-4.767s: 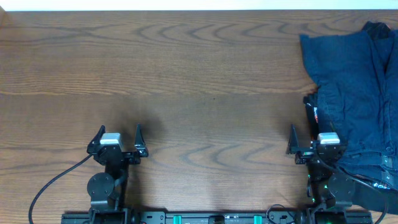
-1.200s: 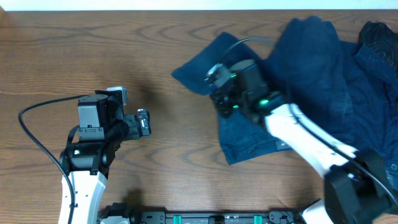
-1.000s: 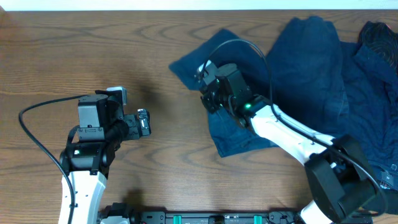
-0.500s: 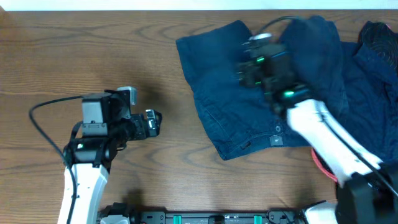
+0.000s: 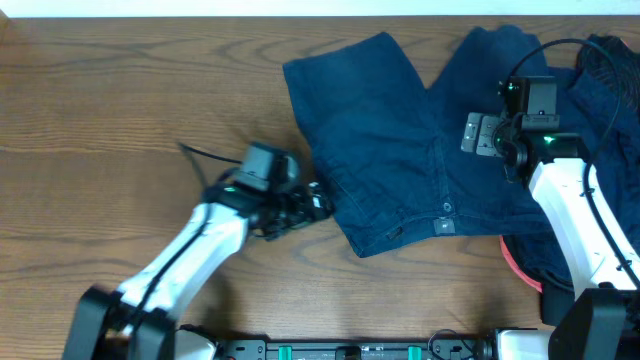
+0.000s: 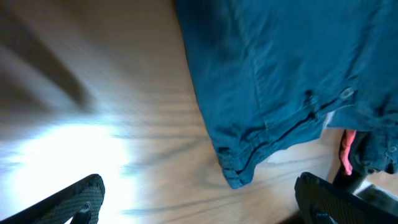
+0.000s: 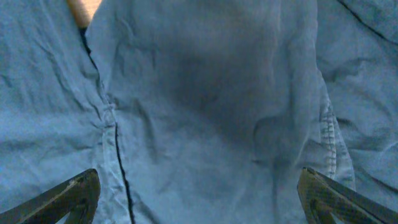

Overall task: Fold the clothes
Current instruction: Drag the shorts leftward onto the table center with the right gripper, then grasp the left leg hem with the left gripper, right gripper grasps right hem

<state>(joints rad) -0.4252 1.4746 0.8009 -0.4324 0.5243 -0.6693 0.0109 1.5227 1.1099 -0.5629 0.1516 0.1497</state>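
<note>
The right gripper (image 5: 478, 135), spread, is lifting off the now-flattened shorts (image 5: 400, 150); the left gripper (image 5: 318, 205), also spread, is nearing their waistband (image 5: 395, 232).

The left arm (image 5: 190, 250) slants forward and toward the right from its base. Its left claw (image 5: 315, 205) points right, its two fingers (image 6: 78, 199) spread wide at the lower corners of the wrist view with nothing between them. The right arm (image 5: 575, 220) extends forward and bends inward at the wrist, so the right claw (image 5: 476, 134) faces left, its fingers (image 7: 74, 193) likewise parted wide and gripping nothing.
</note>
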